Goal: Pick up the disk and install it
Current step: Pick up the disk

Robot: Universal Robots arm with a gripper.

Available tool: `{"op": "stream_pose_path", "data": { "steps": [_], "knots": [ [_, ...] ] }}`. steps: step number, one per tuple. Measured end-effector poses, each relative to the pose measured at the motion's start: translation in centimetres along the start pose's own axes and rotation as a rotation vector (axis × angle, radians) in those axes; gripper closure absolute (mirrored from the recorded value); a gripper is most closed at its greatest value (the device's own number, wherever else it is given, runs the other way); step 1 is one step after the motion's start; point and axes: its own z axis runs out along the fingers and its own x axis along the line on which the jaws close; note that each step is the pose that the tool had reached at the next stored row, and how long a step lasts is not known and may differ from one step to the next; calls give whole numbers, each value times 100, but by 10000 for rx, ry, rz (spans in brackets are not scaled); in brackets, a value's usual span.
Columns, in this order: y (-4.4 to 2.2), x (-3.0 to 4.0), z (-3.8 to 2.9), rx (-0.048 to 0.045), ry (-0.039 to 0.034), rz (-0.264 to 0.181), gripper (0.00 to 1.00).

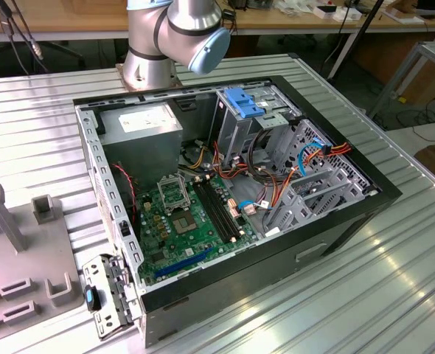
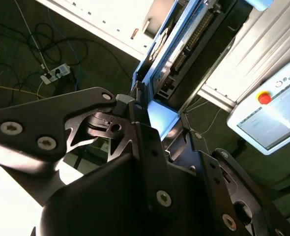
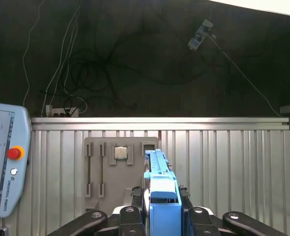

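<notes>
Nearest sits my gripper (image 3: 162, 209), jaws pinched on the disk (image 3: 159, 169), which stands edge-on between them with its blue rail showing. Just beyond, a grey fixture plate (image 3: 101, 167) holding a small square chip (image 3: 120, 153) lies on the ribbed metal table (image 3: 223, 167). Farther off, past the table's far edge, loose cables (image 3: 86, 73) trail over the dark floor.

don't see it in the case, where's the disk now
The disk is clamped edge-on in the gripper in both wrist views, with a grey parts tray beyond it in the first wrist view.
</notes>
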Motion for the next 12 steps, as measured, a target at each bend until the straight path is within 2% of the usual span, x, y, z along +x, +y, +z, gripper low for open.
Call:
{"op": "stream_pose_path", "data": {
  "steps": [2,7,12],
  "knots": [
    [5,-2,-117,-12,1,0,63],
    [12,-5,-306,-41,1,0,63],
    [12,-5,-299,-43,1,0,63]
  ]
}}
